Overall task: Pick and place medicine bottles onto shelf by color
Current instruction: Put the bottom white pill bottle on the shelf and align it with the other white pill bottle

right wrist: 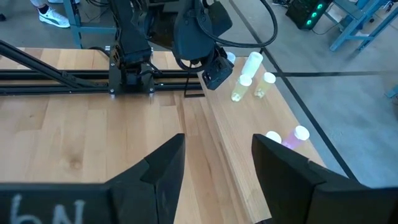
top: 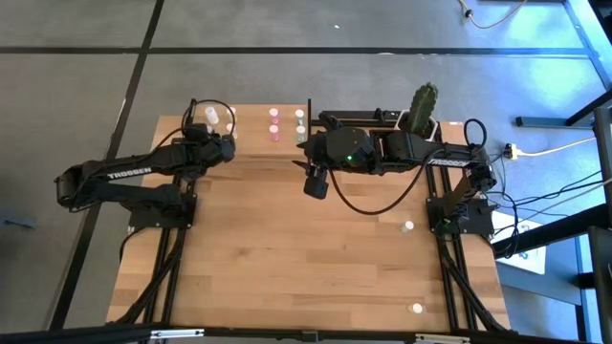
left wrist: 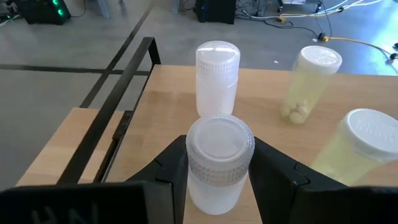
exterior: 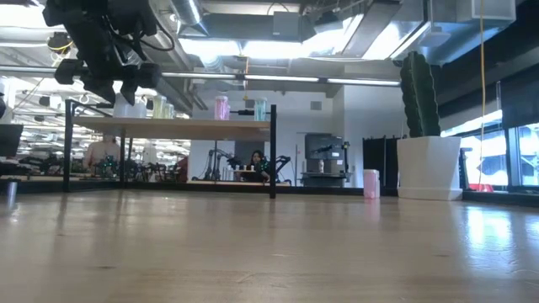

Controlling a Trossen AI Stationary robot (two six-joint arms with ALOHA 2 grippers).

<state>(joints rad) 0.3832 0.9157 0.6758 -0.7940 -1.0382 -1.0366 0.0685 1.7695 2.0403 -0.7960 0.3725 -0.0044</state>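
Over the shelf (top: 253, 134), the left gripper (left wrist: 219, 180) pinches a white bottle (left wrist: 219, 163) just in front of another white bottle (left wrist: 217, 76); released carelessly, it could topple that neighbour. The right gripper (right wrist: 217, 165) hangs empty, jaws apart, beside the shelf's front edge.

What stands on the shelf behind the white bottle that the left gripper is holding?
Beyond the held white bottle in the left gripper stands another white bottle on the shelf, with two pale yellow bottles off to one side. The shelf surface directly under the held bottle is clear.
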